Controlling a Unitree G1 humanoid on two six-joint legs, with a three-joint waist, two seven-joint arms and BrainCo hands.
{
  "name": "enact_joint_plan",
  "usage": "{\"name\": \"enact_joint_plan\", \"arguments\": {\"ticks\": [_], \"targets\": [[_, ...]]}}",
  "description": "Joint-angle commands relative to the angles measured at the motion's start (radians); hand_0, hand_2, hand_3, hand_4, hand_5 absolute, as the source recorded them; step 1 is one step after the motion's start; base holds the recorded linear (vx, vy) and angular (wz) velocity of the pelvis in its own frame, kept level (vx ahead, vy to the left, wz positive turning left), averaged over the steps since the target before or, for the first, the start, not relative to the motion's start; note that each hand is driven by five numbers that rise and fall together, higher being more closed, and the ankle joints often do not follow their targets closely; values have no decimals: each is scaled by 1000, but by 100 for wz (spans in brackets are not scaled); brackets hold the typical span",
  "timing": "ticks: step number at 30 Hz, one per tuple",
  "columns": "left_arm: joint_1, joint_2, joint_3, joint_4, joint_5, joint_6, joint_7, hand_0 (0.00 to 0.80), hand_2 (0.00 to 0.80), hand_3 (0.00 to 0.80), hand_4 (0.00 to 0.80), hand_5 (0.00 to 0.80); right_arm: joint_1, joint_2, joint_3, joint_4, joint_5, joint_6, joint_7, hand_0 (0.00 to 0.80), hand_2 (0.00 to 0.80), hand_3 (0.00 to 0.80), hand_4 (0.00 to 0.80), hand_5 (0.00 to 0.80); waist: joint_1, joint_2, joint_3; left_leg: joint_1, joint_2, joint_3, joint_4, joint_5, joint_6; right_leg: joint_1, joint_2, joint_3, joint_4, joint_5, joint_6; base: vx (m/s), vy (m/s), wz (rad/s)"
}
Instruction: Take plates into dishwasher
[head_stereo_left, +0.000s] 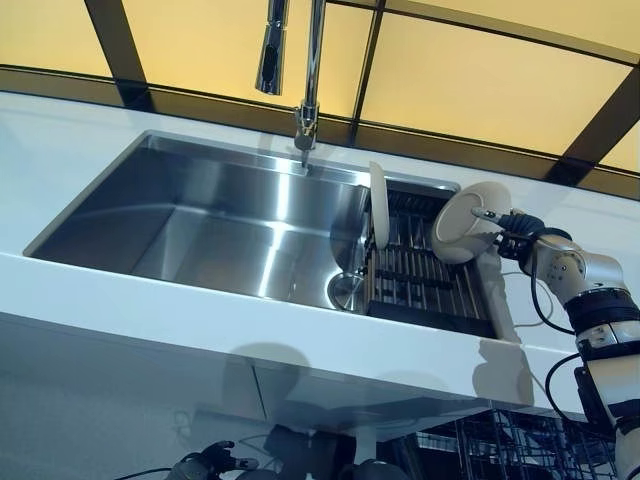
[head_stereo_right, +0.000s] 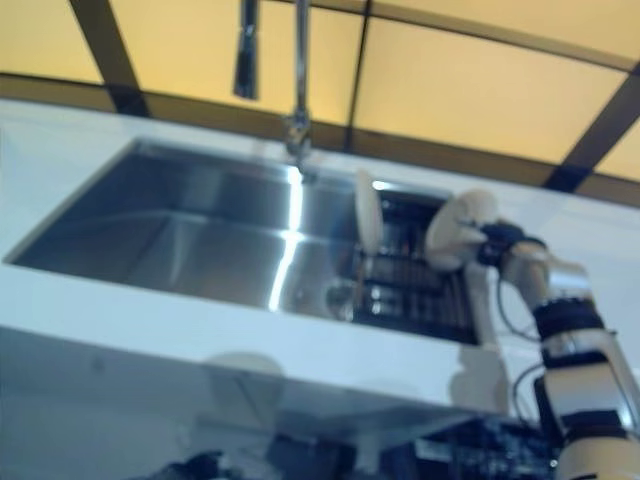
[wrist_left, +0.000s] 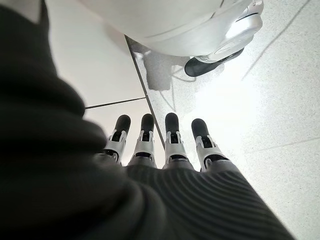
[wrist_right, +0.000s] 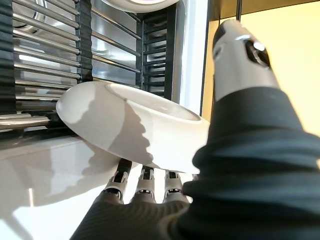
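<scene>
Sink (head_stereo_left: 200, 230) of steel fills the white counter (head_stereo_left: 120, 300), its faucet (head_stereo_left: 310, 70) at twelve o'clock. Inside, at three o'clock, sits a dark rack (head_stereo_left: 425, 275) with one plate (head_stereo_left: 379, 205) upright at its nine o'clock edge. The right hand (head_stereo_left: 515, 228) is open around a second plate (head_stereo_left: 462, 225), leaning at the rack's three o'clock side. The left hand (wrist_left: 165, 145) hangs low, fingers straight, empty. A dishwasher basket (head_stereo_left: 500, 445) shows at five o'clock; neither plate seems loaded yet.

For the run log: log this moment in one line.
right robot hand: open around round white plate at black sink rack | second white plate: upright in rack | left robot hand: open, idle
</scene>
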Motion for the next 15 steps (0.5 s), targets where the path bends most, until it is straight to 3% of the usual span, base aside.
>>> {"name": "enact_joint_plan", "arguments": {"ticks": [1, 15], "targets": [[18, -9, -45, 7, 20, 7, 4, 0, 0, 0, 0, 0, -131, -1, 22, 39, 30, -11, -11, 0, 0, 0, 0, 0, 26, 26, -10, 88, -34, 63, -150, -9, 62, -83, 31, -7, 77, -78, 47, 0, 0, 0], [3, -15, -50, 2, 8, 18, 5, 0, 0, 0, 0, 0, -177, 18, 47, 71, 14, 36, -57, 0, 0, 0, 0, 0, 29, 26, -3, 84, -33, 65, -152, -4, 63, -88, 31, -7, 80, -77, 45, 0, 0, 0]]}}
